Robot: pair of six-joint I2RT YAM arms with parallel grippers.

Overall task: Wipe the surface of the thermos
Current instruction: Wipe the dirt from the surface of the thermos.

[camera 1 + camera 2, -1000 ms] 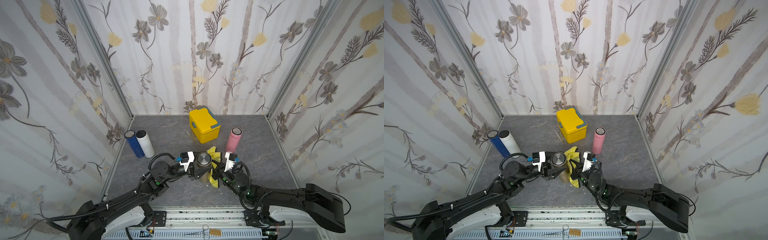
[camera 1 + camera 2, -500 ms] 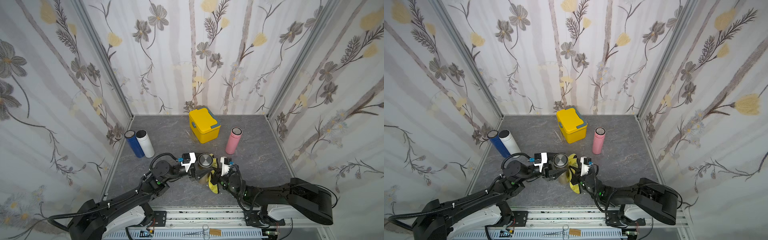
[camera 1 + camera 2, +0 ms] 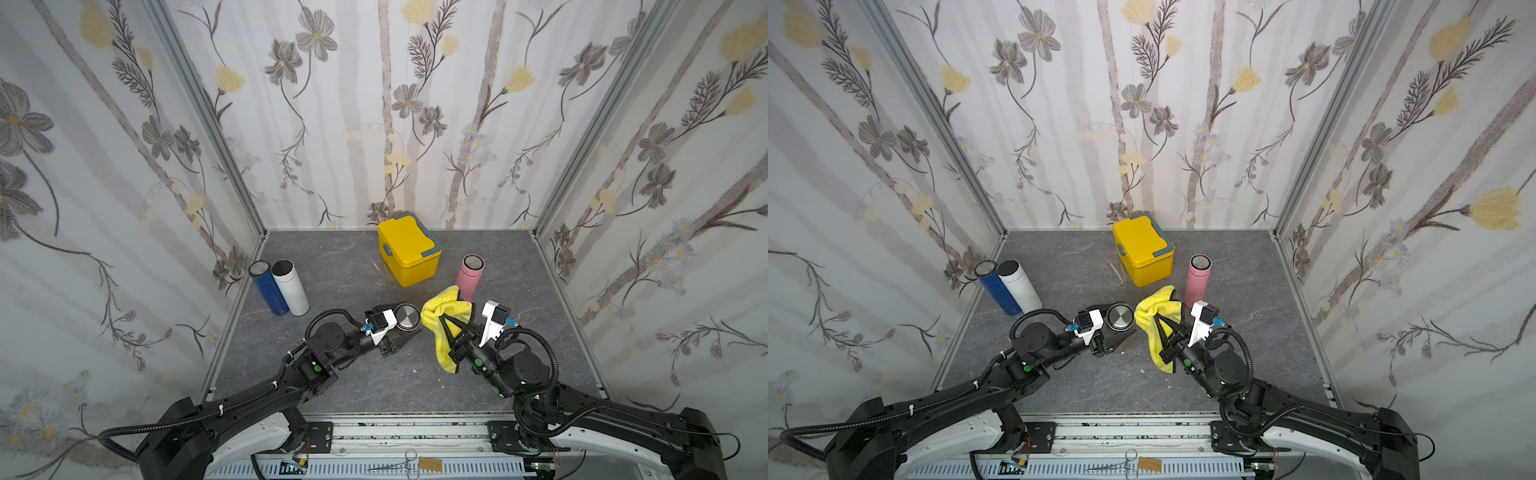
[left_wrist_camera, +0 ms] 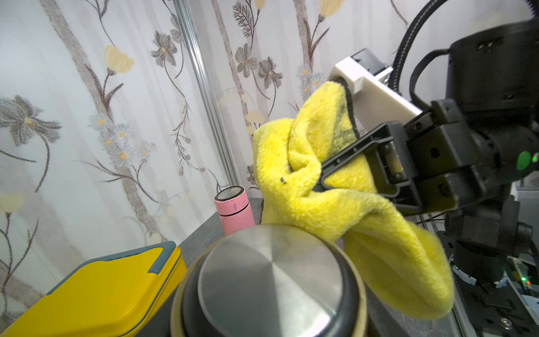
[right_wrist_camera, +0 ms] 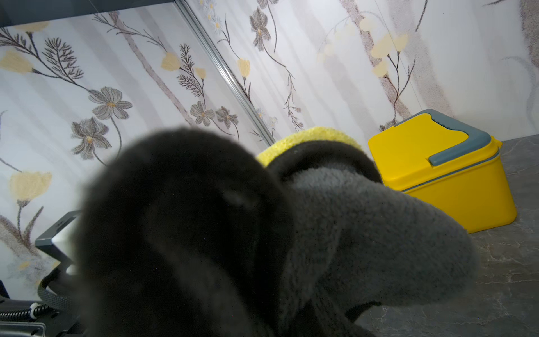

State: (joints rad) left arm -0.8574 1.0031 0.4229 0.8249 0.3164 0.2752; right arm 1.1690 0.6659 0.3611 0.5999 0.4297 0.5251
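Working surface seen from above, elements listed from left to right. The grey table (image 3: 332, 266) is lying between flower-papered walls.

At the far left, a blue thermos (image 3: 266, 286) and a white thermos (image 3: 291, 291) are standing upright and touching side by side, near the left wall, well apart from both arms.

Next, the left gripper (image 3: 404, 328) is reaching in from the near left. Its fingers are clamping the body of the steel-capped thermos (image 3: 406, 316), one dark finger (image 3: 411, 333) showing on the near side below the cap. This thermos is being held upright in the air over the middle of the table, cap facing up, as both top views show (image 3: 1119, 316). In the left wrist view the round brushed cap (image 4: 271, 280) is filling the foreground. Its base is clear of the table.

Behind it, near the back wall, a yellow box (image 3: 409, 249) with a grey handle is sitting closed.

Just to the right of the cap, the yellow cloth (image 3: 444, 320) is hanging bunched, one end drooping toward the table. It is lying just beside the thermos; whether it is touching the thermos cannot be told. The right gripper (image 3: 453, 326) is coming in from the near right, its fingers (image 4: 344, 157) pinching a fold of the cloth tightly. In the right wrist view the cloth's grey side (image 5: 364, 227) is blocking most of the picture.

Behind the cloth, a pink thermos (image 3: 469, 276) is standing upright to the right of the yellow box.
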